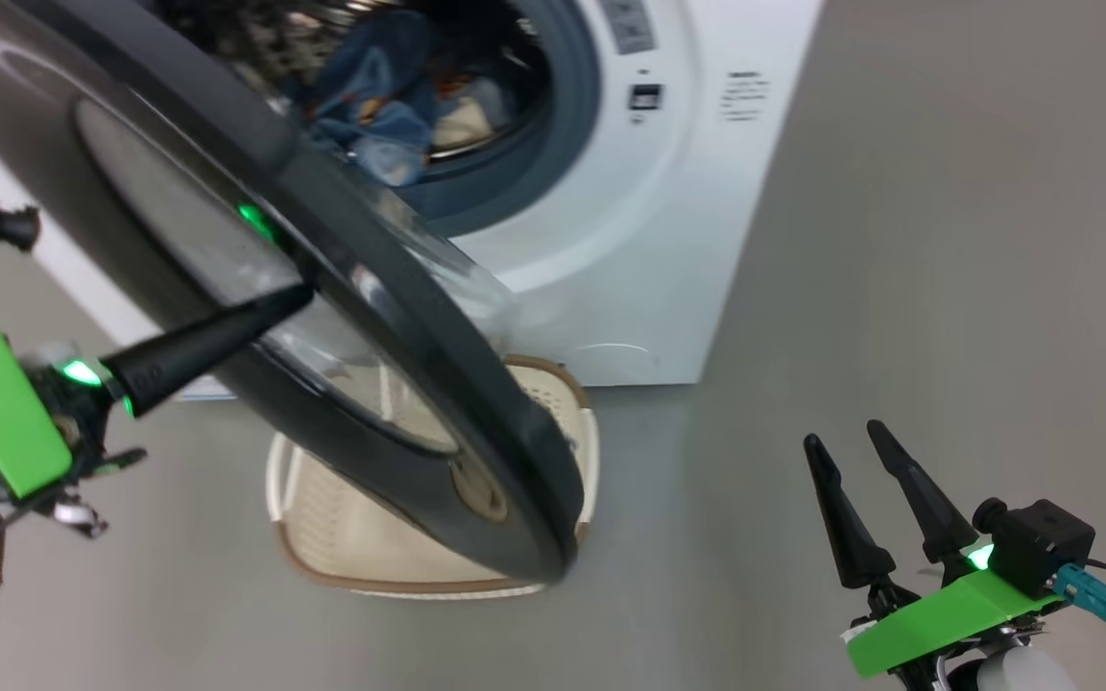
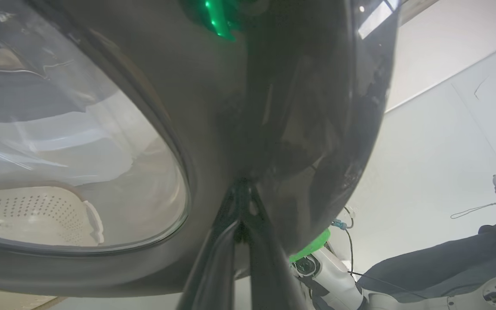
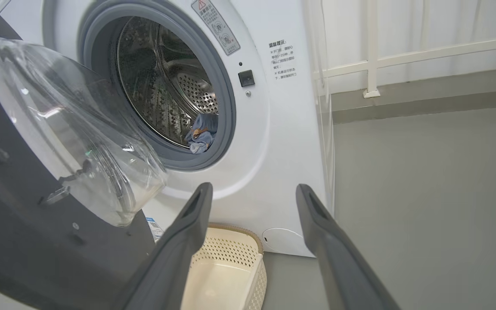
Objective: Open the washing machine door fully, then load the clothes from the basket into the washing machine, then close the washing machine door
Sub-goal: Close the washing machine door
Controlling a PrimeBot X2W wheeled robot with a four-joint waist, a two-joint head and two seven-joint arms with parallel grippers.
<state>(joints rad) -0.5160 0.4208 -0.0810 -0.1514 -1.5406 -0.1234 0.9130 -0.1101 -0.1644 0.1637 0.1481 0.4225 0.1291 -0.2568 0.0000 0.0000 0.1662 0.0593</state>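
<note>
The left gripper [image 1: 296,293] has its two long dark fingers [image 2: 271,267] drawn together to a single point, holding nothing. That point is pressed against the glossy black rim of the big round washing machine door [image 1: 505,461] — on its outer face, just beside the clear glass window. Behind the fingers, the wrist with its bright green bracket reaches in from the robot's left, the fingers stretched out straight toward the door.

The door stands part-way open, hanging over the small cream-white perforated basket [image 1: 296,499]. The basket sits on the grey floor [image 1: 899,288], right against the foot of the white front-loading washing machine [image 1: 687,240]. Inside the steel drum lie the blue clothes [image 1: 380,106] with their orange-brown print and a bit of cream cloth, heaped low near the grey-blue gasket.

The right gripper [image 1: 846,437] hangs low on the other side, well apart from the door — its fingers are spread wide around nothing and point up toward the machine's front.
</note>
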